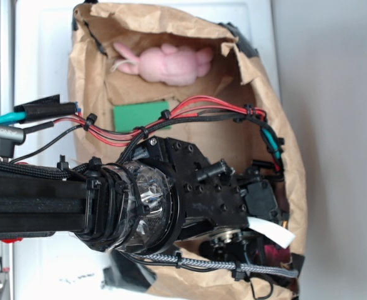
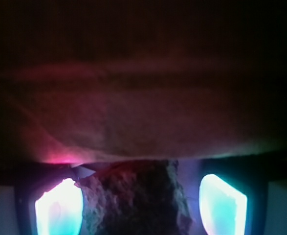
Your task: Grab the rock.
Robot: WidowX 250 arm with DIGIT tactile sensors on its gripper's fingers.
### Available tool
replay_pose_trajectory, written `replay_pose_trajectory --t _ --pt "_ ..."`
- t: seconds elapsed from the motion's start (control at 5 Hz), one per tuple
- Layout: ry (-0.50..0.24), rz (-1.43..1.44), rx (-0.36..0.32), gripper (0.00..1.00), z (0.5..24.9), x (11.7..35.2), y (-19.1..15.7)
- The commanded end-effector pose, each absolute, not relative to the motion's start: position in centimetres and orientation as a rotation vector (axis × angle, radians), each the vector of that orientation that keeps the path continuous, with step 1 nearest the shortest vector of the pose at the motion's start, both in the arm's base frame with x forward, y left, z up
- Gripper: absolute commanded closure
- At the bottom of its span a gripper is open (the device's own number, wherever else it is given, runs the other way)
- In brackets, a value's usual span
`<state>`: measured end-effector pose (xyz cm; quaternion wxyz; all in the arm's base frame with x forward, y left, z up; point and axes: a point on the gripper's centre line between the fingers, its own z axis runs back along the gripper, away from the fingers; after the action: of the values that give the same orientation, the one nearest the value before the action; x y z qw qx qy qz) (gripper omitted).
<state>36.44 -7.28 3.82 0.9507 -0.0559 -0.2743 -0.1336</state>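
Observation:
In the wrist view the rock (image 2: 136,200), a dark, rough, lumpy chunk, fills the space between my gripper's (image 2: 141,200) two glowing pads. The left pad (image 2: 60,208) sits against the rock's edge. A narrow gap separates the right pad (image 2: 222,203) from the rock, so the gripper stands open around it. Brown paper rises just beyond the rock. In the exterior view the arm's wrist (image 1: 221,187) reaches into the lower right of the paper bag, and it hides both the fingers and the rock there.
The crumpled brown paper bag (image 1: 283,125) lies open on a white surface. A pink plush (image 1: 170,62) rests at its far end and a flat green block (image 1: 140,115) lies below it. Red and black cables (image 1: 202,109) cross the bag. Black tape (image 1: 246,44) patches the rim.

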Motion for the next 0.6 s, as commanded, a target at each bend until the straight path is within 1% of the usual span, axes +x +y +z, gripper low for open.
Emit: replay_pose_trajectory --t 0.0,0.2,0.4 --pt "-0.593 -0.257 -0.080 1.00 3.8 37.2 -7.9" --pt "-0.600 -0.249 -0.093 1.00 4.8 37.0 -6.9" --pt "-0.513 -0.247 -0.196 1.00 5.8 37.0 -5.3"
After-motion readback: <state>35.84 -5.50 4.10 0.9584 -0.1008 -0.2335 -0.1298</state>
